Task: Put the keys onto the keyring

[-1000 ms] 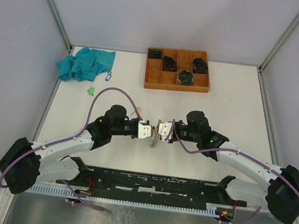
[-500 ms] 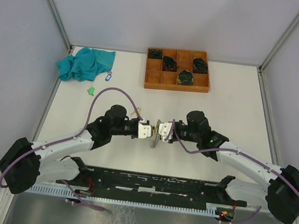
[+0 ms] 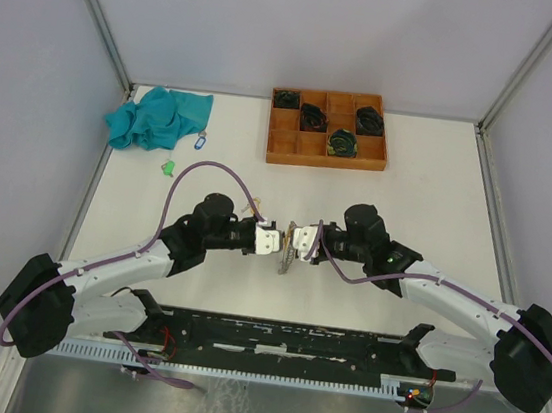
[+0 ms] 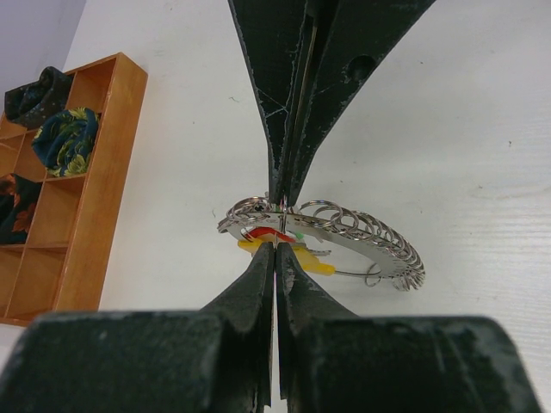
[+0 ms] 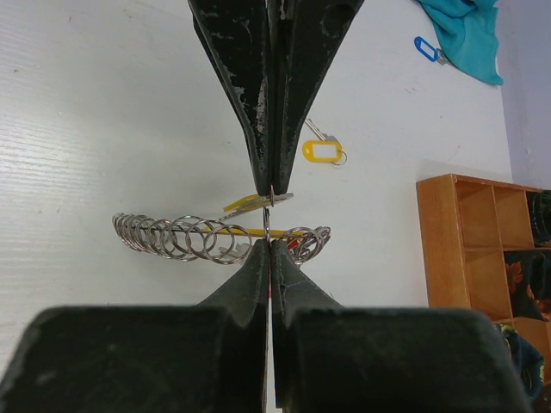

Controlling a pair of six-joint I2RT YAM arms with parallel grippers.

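My two grippers meet tip to tip at the table's middle. In the left wrist view, the left gripper [image 4: 277,247] is shut on the flat yellow-tagged key [image 4: 317,264]. The same key [image 5: 251,204] shows in the right wrist view. The right gripper [image 5: 269,243] is shut on a thin keyring [image 5: 267,225] seen edge-on. This ring is one of a row of several rings [image 4: 362,232] on a curved metal strip hanging between the tips. From above, the left gripper [image 3: 278,239] and the right gripper [image 3: 291,240] nearly touch, with the strip [image 3: 287,259] dangling below. Where the key touches the ring is hidden.
A second yellow-tagged key [image 5: 323,151] lies on the table beyond the tips. A blue-tagged key [image 3: 200,141] and a green-tagged key [image 3: 168,166] lie by a teal cloth [image 3: 161,117] at the back left. A wooden compartment tray [image 3: 281,152] with dark patterned cloth bundles stands at the back.
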